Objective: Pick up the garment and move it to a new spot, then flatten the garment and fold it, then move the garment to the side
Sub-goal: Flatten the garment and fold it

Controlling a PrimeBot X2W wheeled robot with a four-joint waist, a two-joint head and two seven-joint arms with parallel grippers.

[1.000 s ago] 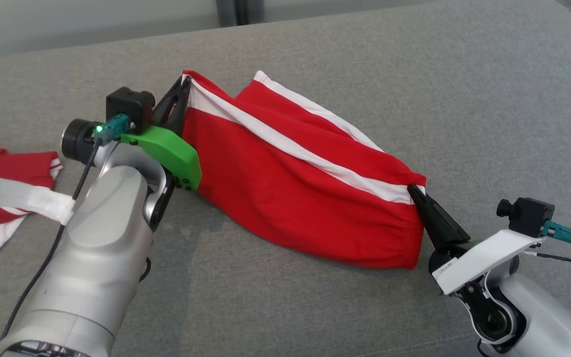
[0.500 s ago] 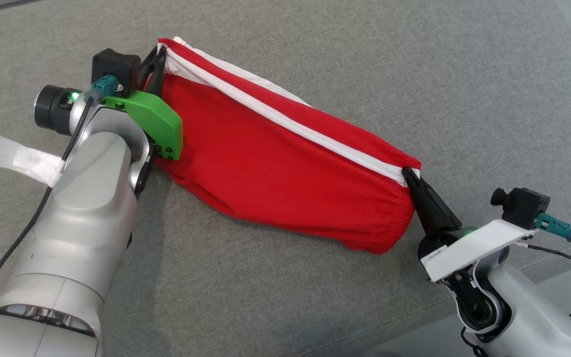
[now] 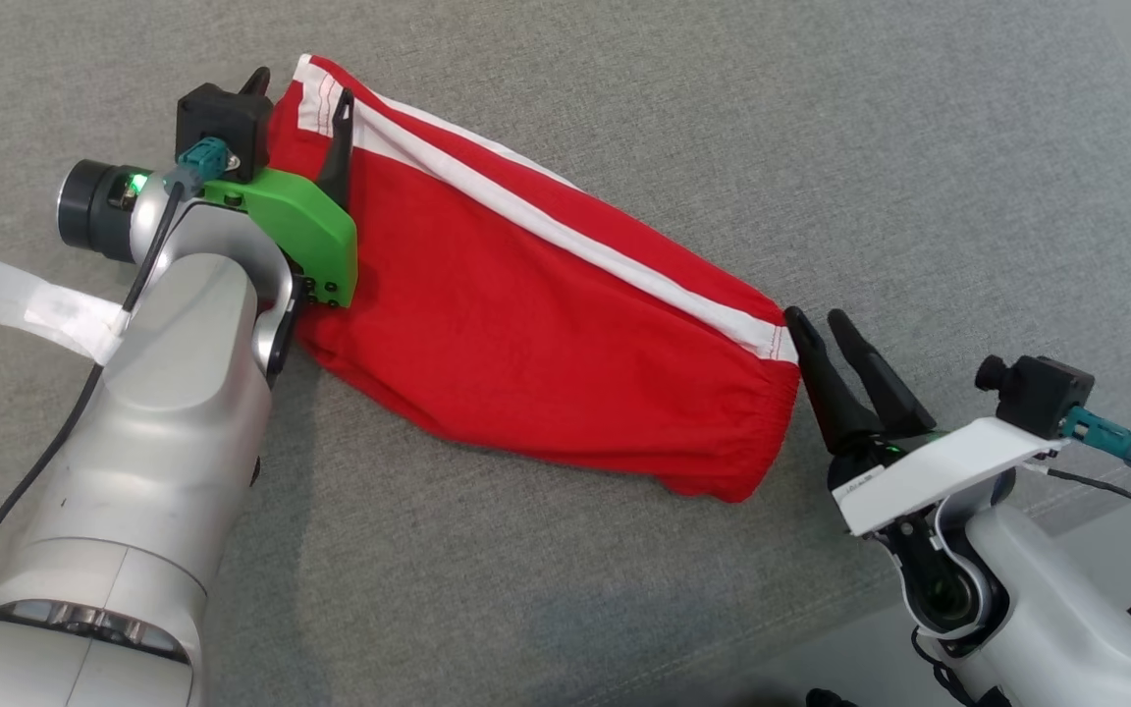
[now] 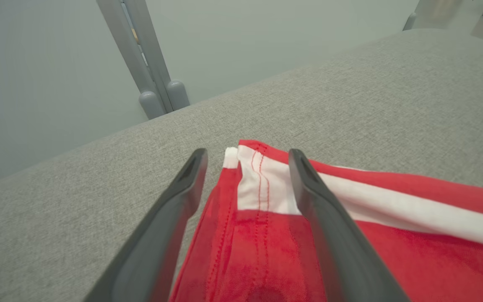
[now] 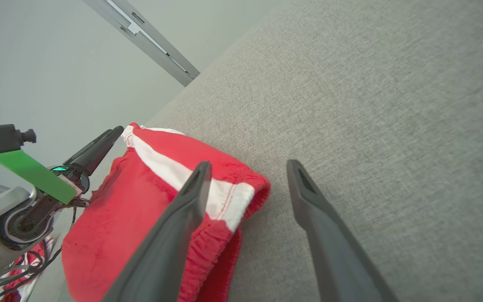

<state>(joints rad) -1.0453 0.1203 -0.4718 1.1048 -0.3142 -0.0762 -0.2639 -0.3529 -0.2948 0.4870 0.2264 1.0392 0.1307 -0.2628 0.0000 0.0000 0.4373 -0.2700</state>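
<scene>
Closest to me in the head view, my left forearm fills the lower left, with a strip of white tape (image 3: 26, 304) on its cable. The right wrist sits at the lower right under its white bracket (image 3: 939, 466).

The right gripper (image 3: 816, 319) is spread wide and holds nothing. Its fingertips are just beside the lower-right end of the red garment (image 3: 526, 324). In the right wrist view that gripper (image 5: 248, 164) has one finger crossing in front of the gathered, white-striped corner of the garment (image 5: 111, 222). Its other finger is over bare grey fabric. I cannot tell whether either one touches the cloth.

The garment lies stretched in a long diagonal on the grey cushion (image 3: 821, 147), from centre right up to the upper left, a white stripe along its upper edge.

At that far end the left gripper (image 3: 298, 88) is also wide apart, past its green bracket (image 3: 300, 226). In the left wrist view this gripper (image 4: 247, 155) straddles the striped corner of the garment (image 4: 392, 251) without pinching it. Beyond is more cushion, then a pale wall.
</scene>
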